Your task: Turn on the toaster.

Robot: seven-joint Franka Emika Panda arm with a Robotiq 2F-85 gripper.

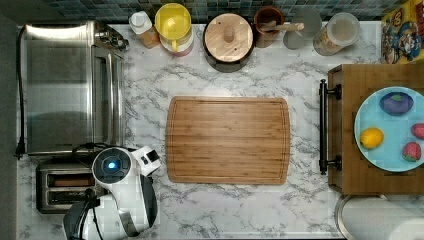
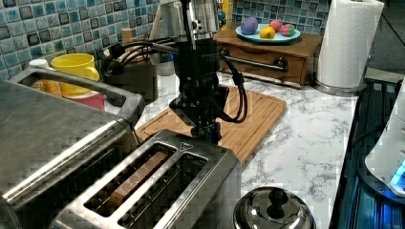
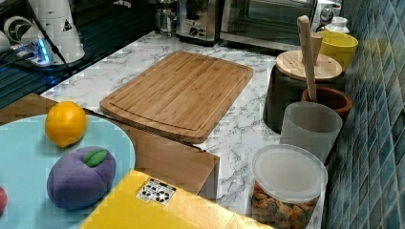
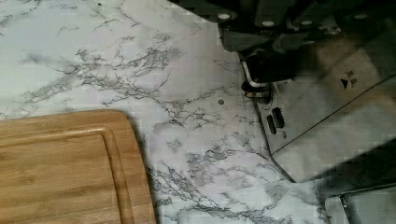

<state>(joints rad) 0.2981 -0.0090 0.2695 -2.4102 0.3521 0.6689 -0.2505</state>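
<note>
Tool (image 2: 208,132) down at toaster (image 2: 157,191) far end, by lever; grip state unclear. Press not evidently finished.

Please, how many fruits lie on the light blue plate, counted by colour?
Purple fruit: 1
Yellow fruit: 1
Red fruits: 2
Total: 4 on the light blue plate
</note>
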